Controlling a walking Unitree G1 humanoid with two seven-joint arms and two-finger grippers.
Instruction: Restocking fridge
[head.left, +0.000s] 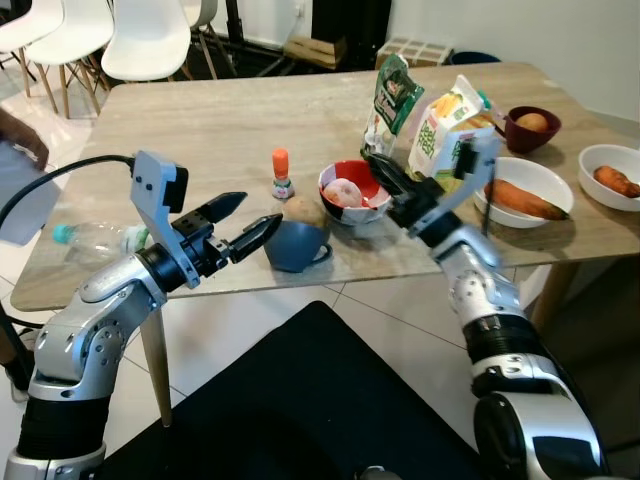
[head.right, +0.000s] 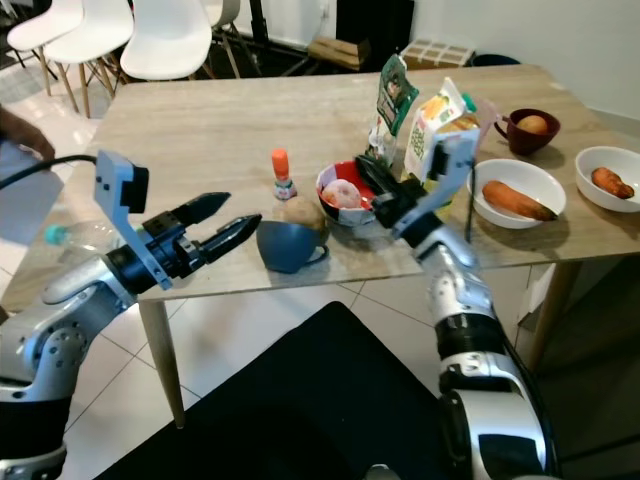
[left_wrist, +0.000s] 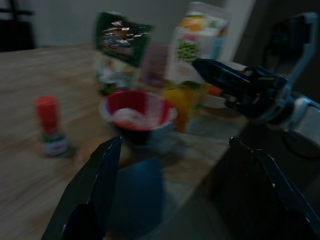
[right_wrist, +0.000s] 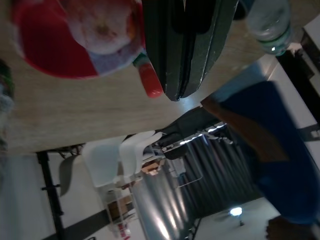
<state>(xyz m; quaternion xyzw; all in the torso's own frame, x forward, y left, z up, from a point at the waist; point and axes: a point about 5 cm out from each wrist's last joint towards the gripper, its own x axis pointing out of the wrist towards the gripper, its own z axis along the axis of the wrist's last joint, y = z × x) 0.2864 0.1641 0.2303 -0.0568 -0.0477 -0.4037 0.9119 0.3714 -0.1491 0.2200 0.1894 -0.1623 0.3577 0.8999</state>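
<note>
A pale wooden table (head.left: 220, 120) stands on a tiled floor, with white chairs (head.left: 148, 38) behind it. The left gripper (head.left: 248, 222) hovers at the table's near edge, its fingers apart, pointing at a dark blue cup (head.left: 295, 246) lying just beside their tips. The right gripper (head.left: 378, 168) has its fingers pressed together and hovers by the right side of a red bowl (head.left: 350, 192) holding a pale, pinkish fruit. Behind the bowl stand a green pouch (head.left: 392, 100) and a juice carton (head.left: 447, 125). A small orange-capped bottle (head.left: 282, 174) stands left of the bowl, and a potato (head.left: 303, 210) lies between it and the cup. To the right sit a white bowl with a carrot (head.left: 522, 200), a maroon cup (head.left: 532, 125) and another white bowl (head.left: 612, 170). A clear plastic bottle (head.left: 95, 238) lies near the left edge.
</note>
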